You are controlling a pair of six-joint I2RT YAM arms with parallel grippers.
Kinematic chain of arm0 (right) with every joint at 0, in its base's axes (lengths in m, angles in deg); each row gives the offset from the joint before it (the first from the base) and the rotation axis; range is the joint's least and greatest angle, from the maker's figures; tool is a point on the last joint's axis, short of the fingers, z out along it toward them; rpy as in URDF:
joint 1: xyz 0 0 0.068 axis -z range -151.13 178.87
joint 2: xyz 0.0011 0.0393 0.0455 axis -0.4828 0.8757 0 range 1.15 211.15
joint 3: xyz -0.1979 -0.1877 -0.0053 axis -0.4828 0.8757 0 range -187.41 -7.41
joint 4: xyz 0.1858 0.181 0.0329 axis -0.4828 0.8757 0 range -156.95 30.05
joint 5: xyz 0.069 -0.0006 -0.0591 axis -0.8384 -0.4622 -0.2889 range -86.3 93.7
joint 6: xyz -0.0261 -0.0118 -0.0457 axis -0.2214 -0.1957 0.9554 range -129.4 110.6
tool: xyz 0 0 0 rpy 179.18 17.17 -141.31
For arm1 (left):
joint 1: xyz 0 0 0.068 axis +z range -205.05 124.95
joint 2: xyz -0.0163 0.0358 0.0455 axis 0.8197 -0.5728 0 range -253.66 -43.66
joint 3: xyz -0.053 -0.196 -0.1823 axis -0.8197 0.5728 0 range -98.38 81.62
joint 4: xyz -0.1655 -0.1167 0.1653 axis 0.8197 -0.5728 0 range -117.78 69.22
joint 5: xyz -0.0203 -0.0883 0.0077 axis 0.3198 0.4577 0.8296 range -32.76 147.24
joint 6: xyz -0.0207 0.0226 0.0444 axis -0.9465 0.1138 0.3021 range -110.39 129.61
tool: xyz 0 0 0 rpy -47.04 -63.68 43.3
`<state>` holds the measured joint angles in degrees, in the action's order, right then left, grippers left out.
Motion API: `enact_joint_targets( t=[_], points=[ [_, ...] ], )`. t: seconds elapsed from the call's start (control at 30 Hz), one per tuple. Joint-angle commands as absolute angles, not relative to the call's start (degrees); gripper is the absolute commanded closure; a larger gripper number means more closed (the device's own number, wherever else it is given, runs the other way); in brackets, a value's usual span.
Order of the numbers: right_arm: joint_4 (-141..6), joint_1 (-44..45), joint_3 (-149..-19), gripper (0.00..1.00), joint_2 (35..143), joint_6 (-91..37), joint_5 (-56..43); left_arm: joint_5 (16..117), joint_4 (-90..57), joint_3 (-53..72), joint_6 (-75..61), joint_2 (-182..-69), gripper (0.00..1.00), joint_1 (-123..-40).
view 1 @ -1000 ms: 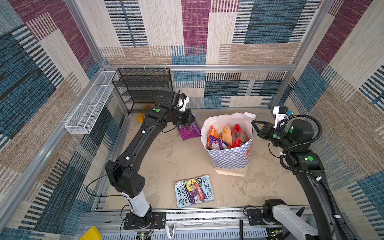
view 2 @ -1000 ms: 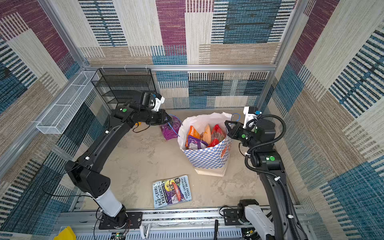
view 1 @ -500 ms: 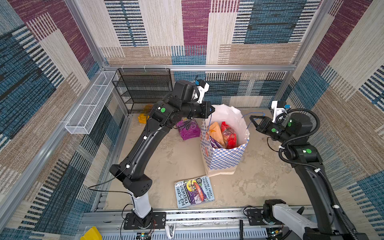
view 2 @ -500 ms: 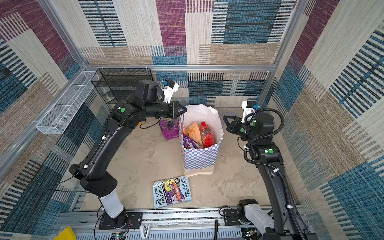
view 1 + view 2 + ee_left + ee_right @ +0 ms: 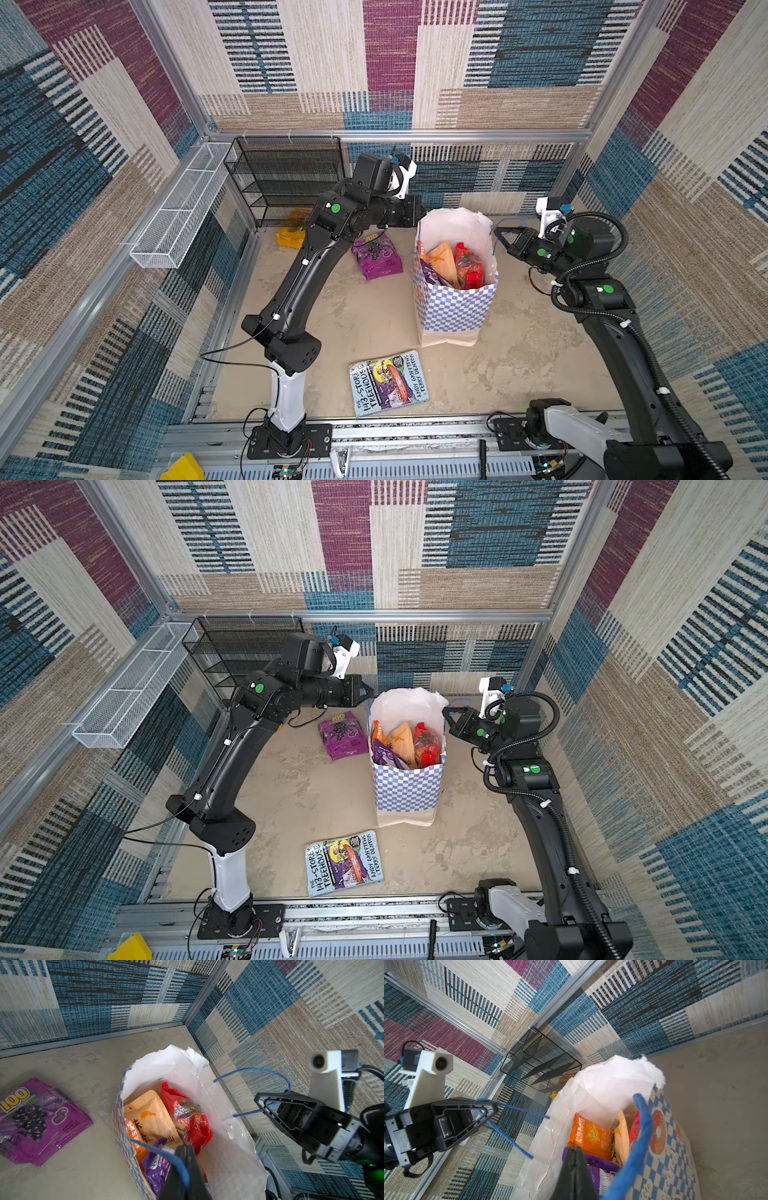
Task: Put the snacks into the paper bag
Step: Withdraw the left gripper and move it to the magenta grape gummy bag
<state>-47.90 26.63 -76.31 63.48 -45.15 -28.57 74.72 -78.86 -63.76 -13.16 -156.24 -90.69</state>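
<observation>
The book lies unmoved. Behind it the paper bag, snacks inside, now stands upright and narrower. The left gripper has risen to its rim, the right gripper opposite, each pinched tight on a cord handle. A purple packet stays outside.

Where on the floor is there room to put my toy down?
Bare floor lies between the purple grape packet, the paper bag and the Treehouse book, and between the bag and the right arm. Crowded: the black mesh rack corner with the yellow packet, by the left arm.
</observation>
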Motion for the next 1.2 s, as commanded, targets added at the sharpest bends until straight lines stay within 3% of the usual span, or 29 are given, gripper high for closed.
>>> enact_joint_targets(
  t=[0.0,0.3,0.43,0.53,0.7,1.17],
  points=[
    [-57.56,26.58,-77.54,1.00,63.55,-45.72,-28.78,76.70,-72.12,-63.56,-12.41,-156.42,1.00,-90.69],
    [-55.54,26.59,-68.65,1.00,59.82,-43.75,-26.31,87.13,-66.82,-53.06,-17.01,-155.96,1.00,-91.05],
    [-53.47,26.59,-69.11,1.00,58.38,-42.20,-23.41,86.72,-64.07,-50.78,-17.05,-153.51,0.98,-91.04],
    [-51.77,26.62,-69.28,1.00,57.40,-41.50,-20.38,85.59,-61.92,-47.46,-16.22,-150.53,0.70,-91.09],
    [-50.16,26.67,-68.59,1.00,56.18,-41.37,-15.88,80.26,-61.43,-41.80,-12.61,-144.34,0.02,-90.95],
    [-50.50,26.75,-66.38,0.99,54.77,-42.44,-12.93,65.37,-56.89,-19.27,-10.78,-121.56,0.01,-86.22]
  ],
)
